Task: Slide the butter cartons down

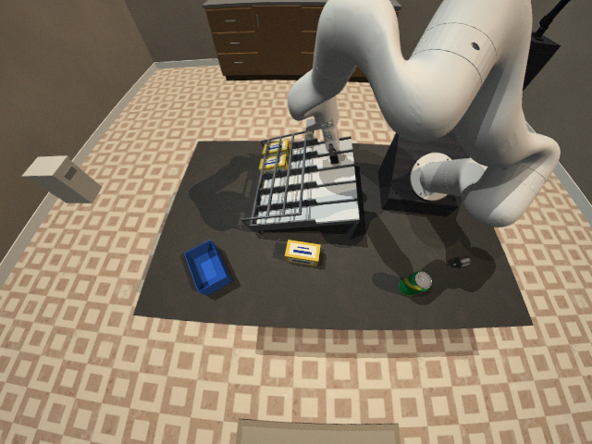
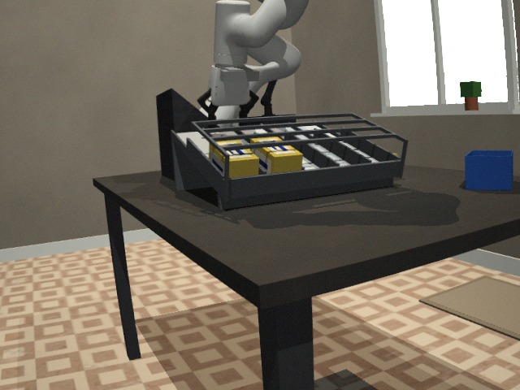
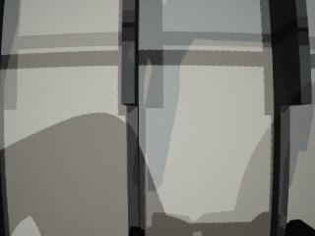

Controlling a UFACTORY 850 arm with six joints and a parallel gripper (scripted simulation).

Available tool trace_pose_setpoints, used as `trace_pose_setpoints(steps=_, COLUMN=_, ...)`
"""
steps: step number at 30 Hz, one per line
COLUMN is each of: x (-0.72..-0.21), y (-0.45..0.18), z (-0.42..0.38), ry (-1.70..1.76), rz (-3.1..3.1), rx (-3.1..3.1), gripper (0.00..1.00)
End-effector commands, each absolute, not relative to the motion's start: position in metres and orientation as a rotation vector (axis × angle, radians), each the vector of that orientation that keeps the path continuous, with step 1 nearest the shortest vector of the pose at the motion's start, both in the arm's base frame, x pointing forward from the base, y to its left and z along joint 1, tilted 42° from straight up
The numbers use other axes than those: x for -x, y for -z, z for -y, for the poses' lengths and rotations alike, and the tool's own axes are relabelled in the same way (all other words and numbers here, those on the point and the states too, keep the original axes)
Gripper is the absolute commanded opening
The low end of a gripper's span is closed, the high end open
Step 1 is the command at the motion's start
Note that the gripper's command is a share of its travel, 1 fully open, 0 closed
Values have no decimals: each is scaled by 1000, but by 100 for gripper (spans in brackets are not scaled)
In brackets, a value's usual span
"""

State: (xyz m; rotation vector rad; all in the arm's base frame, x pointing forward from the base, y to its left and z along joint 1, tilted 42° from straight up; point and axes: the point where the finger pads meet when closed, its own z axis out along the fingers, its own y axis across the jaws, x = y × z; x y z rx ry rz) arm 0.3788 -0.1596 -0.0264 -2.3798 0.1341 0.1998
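The grey sloped shelf stands mid-table, its low stop on the left. Two yellow butter cartons rest against the stop in the two farthest lanes; the side view shows them at the front rail. The third butter carton lies flat on the table in front of the shelf. My gripper hovers open and empty over the high end of those far lanes, also seen in the side view. The wrist view shows only bare white lane floor between dark dividers.
A blue bin sits at the table's front left. A green can and a small dark object lie at the front right. The arm's black pedestal stands right of the shelf.
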Motion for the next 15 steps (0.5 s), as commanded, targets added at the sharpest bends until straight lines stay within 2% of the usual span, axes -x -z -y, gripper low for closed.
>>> trace_pose_setpoints(steps=1, x=-379, y=26, z=160, ry=-198, rz=-134, rx=2381, gripper=86)
trace_pose_setpoints(steps=15, x=-379, y=26, z=160, ry=-198, rz=-134, rx=2381, gripper=87)
